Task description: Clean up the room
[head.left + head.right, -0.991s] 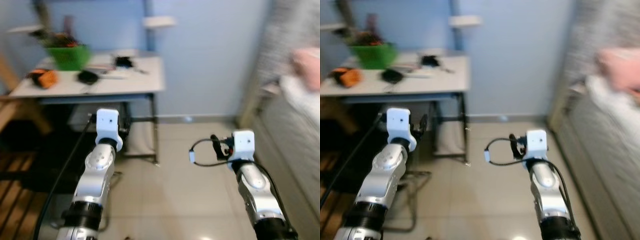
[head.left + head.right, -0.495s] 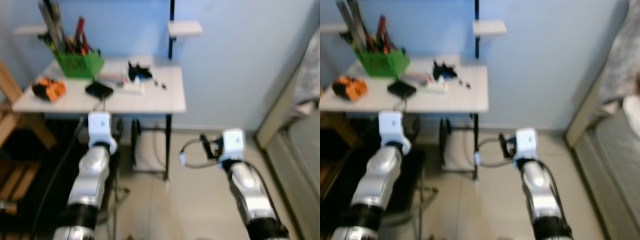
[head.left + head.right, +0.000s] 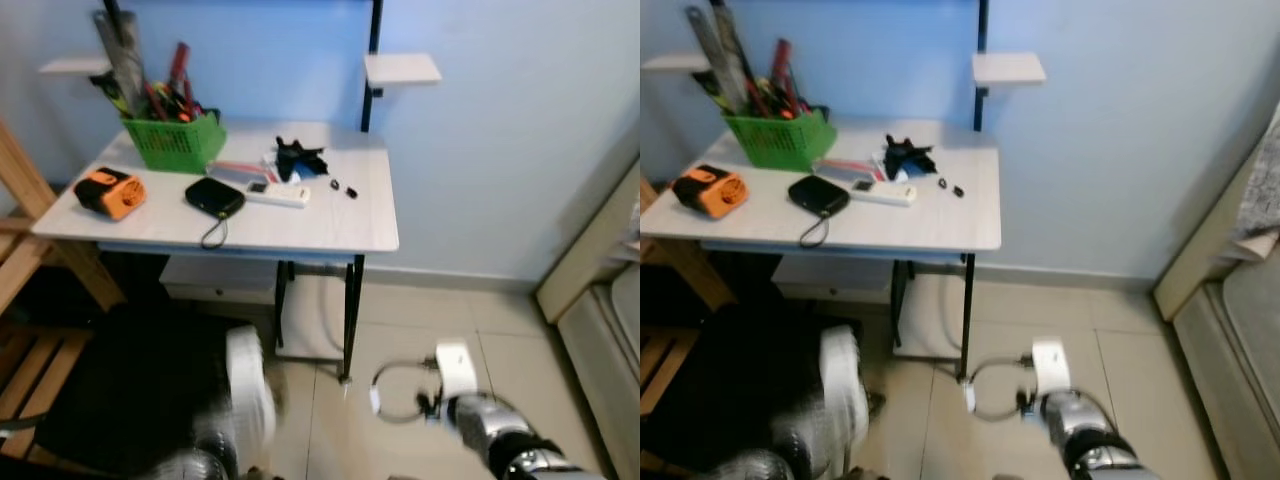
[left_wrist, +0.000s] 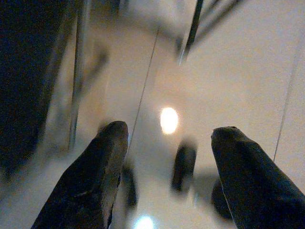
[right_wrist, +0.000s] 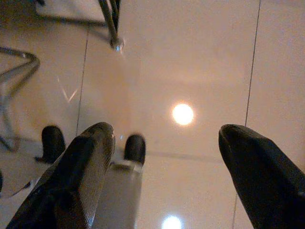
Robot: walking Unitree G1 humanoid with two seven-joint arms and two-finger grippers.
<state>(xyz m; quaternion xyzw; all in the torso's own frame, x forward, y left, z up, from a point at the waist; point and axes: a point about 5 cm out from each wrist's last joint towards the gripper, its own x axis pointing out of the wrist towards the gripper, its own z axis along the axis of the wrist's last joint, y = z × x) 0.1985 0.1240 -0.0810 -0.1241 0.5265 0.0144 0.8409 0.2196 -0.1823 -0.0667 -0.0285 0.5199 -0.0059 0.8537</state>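
While both arms hang low over the tiled floor [image 5: 200, 57], the left gripper [image 4: 169, 138] has its fingers [image 4: 102, 162] spread wide with nothing between them, pointing down at glossy tile beside a dark table leg [image 4: 190, 28]. Right gripper [image 5: 162, 138], same story: fingers [image 5: 86, 167] wide apart, empty, over bare tile with a lamp glare spot; a metal table foot [image 5: 116, 44] is ahead of it.

Head views: left arm [image 3: 245, 400] is motion-blurred at the bottom, right arm [image 3: 480, 420] lower right with a cable loop beside its wrist.

White desk [image 3: 330, 230] stands against the blue wall, well apart from both grippers. On it:
- green basket [image 3: 175, 142] of tools, back left
- orange device [image 3: 108, 192], left edge
- black pouch [image 3: 213, 197] with a loop strap, mid
- white remote [image 3: 275, 192], just beside the pouch
- black crumpled item [image 3: 298, 157] behind the remote; can't tell what it is
- two small dark bits [image 3: 343, 187] to its right

Small wall shelf [image 3: 400, 68] above the desk.
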